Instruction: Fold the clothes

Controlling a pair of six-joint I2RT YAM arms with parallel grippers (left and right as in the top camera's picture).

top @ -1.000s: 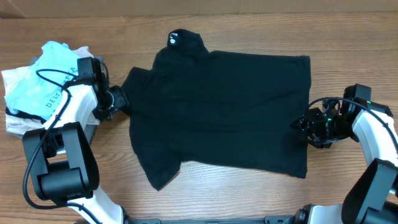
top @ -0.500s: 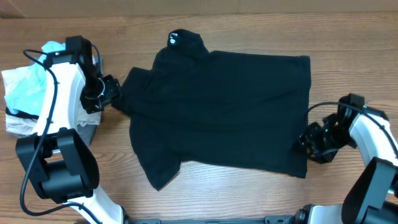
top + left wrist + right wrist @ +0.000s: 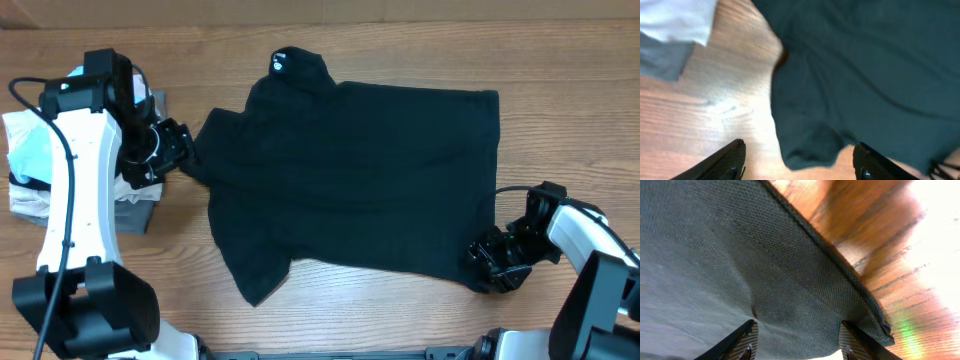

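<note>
The black shirt lies spread flat on the wooden table, its collar with a small white label at the back left. My left gripper hovers open at the shirt's left sleeve. In the left wrist view the sleeve lies between the spread fingers, with no contact visible. My right gripper is at the shirt's front right hem corner. In the right wrist view its fingers stand apart with the black fabric between them and a small pucker by the left finger.
A pile of other garments sits at the left table edge, behind my left arm: light blue on top, with white and grey folded pieces. Bare wood lies right of the shirt.
My left arm has swung up and back while its gripper stays by the left sleeve, opening a little. My right gripper has slid along the shirt's right edge to the front corner.
</note>
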